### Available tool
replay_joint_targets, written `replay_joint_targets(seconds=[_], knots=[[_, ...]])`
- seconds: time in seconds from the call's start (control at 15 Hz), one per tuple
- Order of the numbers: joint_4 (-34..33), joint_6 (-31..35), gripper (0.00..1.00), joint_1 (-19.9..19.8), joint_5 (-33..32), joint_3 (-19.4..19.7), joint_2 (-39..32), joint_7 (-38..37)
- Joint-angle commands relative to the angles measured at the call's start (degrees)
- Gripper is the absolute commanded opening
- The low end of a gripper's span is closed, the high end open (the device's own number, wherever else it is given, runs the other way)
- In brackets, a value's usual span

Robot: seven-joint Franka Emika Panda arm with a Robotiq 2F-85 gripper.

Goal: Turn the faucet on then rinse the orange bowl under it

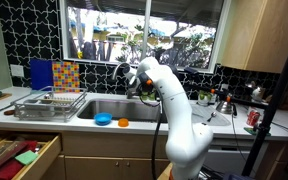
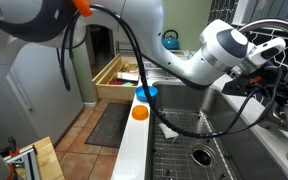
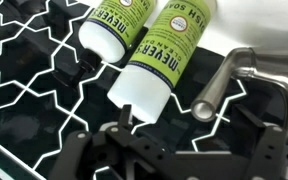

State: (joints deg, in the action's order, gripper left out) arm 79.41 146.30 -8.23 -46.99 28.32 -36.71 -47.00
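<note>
Gripper up by the tap at the back edge; bowl on the front edge.
The orange bowl (image 1: 123,123) sits on the worktop's front edge, just beside the blue bowl (image 1: 103,120), in front of the sink (image 1: 109,106). At the back edge the gripper (image 2: 269,52) hovers near the faucet (image 3: 224,84); its fingers are apart. Behind it, two green soap bottles (image 3: 149,50) are by the black tiled wall.

Orange bowl (image 1: 123,122), blue bowl (image 1: 103,120), white arm (image 1: 174,110); backsplash (image 3: 24,90) black w/ white lattice pattern; soap bottles (image 3: 169,40) w/ green labels
</note>
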Motion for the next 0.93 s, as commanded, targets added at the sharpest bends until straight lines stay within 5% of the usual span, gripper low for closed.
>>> replay_joint_targets(seconds=[0.0, 0.87], knots=[[-0.41, -4.97, 1.0, 1.56, -0.71, 1.2, -0.59, -0.76], [-0.26, -8.78, 1.0, 3.98, -3.62, 3.6, -0.68, -1.55]])
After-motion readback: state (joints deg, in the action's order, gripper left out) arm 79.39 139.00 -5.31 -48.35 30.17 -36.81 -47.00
